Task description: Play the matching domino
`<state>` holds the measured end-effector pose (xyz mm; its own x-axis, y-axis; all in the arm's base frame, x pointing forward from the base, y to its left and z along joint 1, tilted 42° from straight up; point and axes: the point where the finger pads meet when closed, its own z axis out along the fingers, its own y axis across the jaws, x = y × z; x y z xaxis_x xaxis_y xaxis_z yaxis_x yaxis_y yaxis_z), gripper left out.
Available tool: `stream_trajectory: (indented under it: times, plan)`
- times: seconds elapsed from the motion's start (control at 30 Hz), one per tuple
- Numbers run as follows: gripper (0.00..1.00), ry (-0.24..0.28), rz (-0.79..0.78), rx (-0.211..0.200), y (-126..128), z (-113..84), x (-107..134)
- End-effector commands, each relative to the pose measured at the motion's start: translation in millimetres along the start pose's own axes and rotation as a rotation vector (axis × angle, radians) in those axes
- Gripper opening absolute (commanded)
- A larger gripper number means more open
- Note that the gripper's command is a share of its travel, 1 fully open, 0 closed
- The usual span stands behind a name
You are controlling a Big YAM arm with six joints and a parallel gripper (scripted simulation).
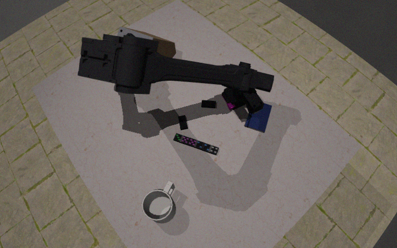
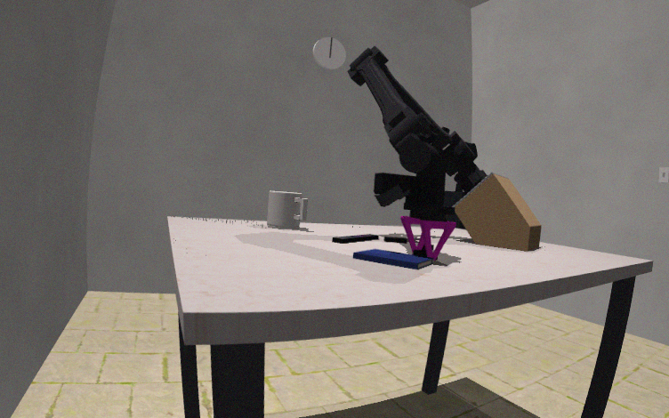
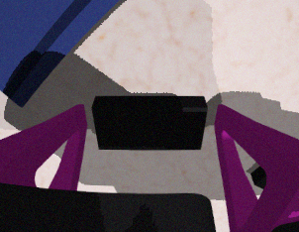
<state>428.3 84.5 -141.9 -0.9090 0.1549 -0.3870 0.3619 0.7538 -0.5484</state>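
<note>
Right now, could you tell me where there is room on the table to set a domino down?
Free patches: between the mug and the line, and right of the line. Crowded: around the pincer, hemmed by the book and two face-down dominoes.

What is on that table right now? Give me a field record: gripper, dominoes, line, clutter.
gripper: open, low over the table, straddling a face-down domino, a gap on each side
second face-down domino: flat, loose
third face-down domino: flat, near the line's end
line: face up, flat, straight
clutter: blue book beside the gripper; mug; brown block
</note>
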Motion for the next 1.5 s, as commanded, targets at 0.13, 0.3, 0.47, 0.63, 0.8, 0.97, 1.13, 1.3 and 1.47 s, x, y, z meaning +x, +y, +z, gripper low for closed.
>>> stream_trajectory:
  times: [0.13, 0.3, 0.47, 0.63, 0.8, 0.97, 1.13, 1.3, 1.47]
  plan:
    - [0.73, -0.034, 0.008, -0.027, 15.3, -8.0, -13.3]
    - [0.73, -0.017, 0.003, -0.014, 7.4, -5.3, -5.9]
    - [0.73, -0.031, 0.004, -0.025, 14.2, -8.0, -11.0]
    - [0.73, -0.034, 0.005, -0.027, 15.6, -8.6, -12.0]
    - [0.73, -0.012, 0.001, -0.010, 4.7, -4.2, -3.6]
    - [0.73, -0.026, 0.001, -0.021, 11.7, -7.3, -8.0]
    - [0.73, -0.035, 0.002, -0.027, 15.9, -9.1, -10.7]
    - [0.73, -0.035, 0.002, -0.027, 15.9, -9.1, -10.7]
    - [0.73, -0.020, 0.000, -0.016, 9.0, -6.4, -5.6]
